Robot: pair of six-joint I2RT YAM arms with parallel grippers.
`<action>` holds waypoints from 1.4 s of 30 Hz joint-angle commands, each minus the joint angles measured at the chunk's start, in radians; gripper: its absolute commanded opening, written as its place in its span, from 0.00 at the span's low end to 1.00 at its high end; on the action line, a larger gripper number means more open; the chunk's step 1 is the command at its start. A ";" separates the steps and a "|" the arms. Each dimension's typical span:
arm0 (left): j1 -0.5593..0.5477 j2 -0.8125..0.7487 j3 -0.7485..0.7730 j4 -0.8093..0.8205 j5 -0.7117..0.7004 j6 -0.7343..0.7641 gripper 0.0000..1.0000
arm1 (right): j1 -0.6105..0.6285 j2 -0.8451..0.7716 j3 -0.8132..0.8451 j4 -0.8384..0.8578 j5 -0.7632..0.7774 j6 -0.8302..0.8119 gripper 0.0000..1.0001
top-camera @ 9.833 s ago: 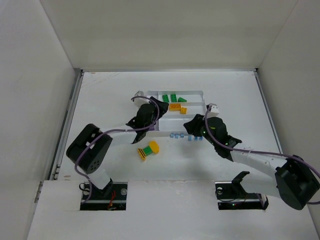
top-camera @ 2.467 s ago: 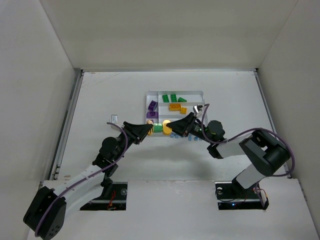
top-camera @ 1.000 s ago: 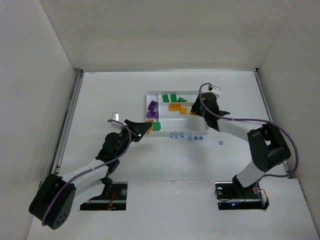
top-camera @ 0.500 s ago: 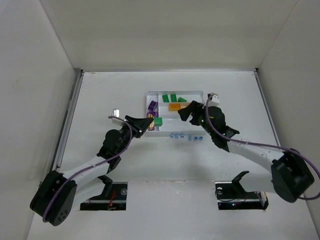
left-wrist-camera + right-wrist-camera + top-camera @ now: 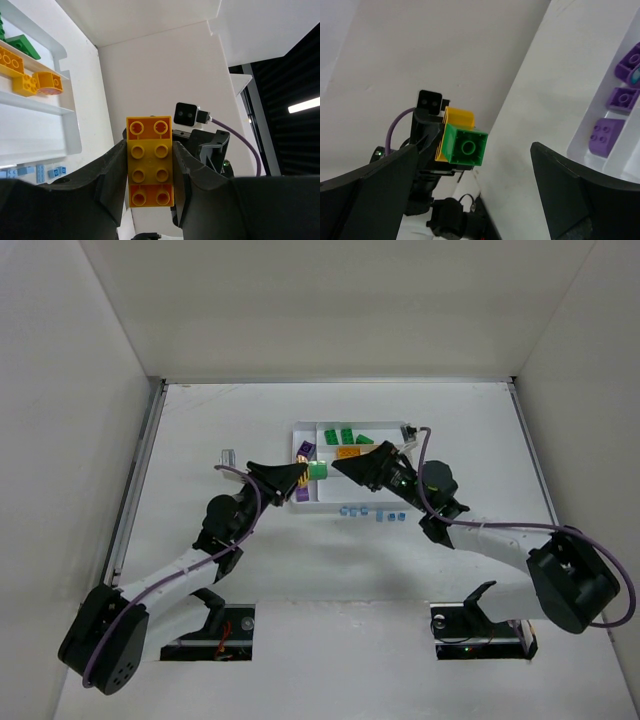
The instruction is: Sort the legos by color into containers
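The step in hand looks like splitting a joined pair of legos so each colour can go to its own section. The left gripper (image 5: 149, 150) is clamped on the long sides of a yellow-orange brick (image 5: 149, 161) and holds it in the air by the left end of the tray (image 5: 37, 130), above the narrow section where the purple bricks (image 5: 620, 95) lie. A green brick (image 5: 465, 144) is stuck to the end of that yellow-orange brick and points at the right arm. The right gripper (image 5: 474, 150) faces it head-on with its fingers spread wide apart and nothing between them, one on either side of the green brick and short of touching it. The next move, as I judge it, calls for the right gripper to advance until its pads flank only the green brick, close on it, then pull or twist it off while the left grip holds firm. After that, the green one belongs in the far section with the other green bricks (image 5: 345, 436), and the yellow-orange one in the middle section with the orange bricks (image 5: 11, 60). The light-blue bricks (image 5: 365, 512) lie unsorted on the table, just beside the tray's near edge.
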 commanded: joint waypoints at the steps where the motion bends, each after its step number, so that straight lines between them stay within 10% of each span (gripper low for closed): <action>1: -0.019 -0.028 0.035 0.077 -0.009 -0.019 0.14 | 0.026 0.022 0.027 0.156 -0.111 0.056 1.00; 18: -0.069 -0.002 0.035 0.130 -0.033 -0.006 0.14 | 0.060 0.088 0.034 0.240 -0.096 0.122 0.60; 42: 0.056 -0.100 -0.014 0.049 0.045 -0.003 0.14 | -0.041 -0.020 -0.073 0.213 -0.080 0.137 0.36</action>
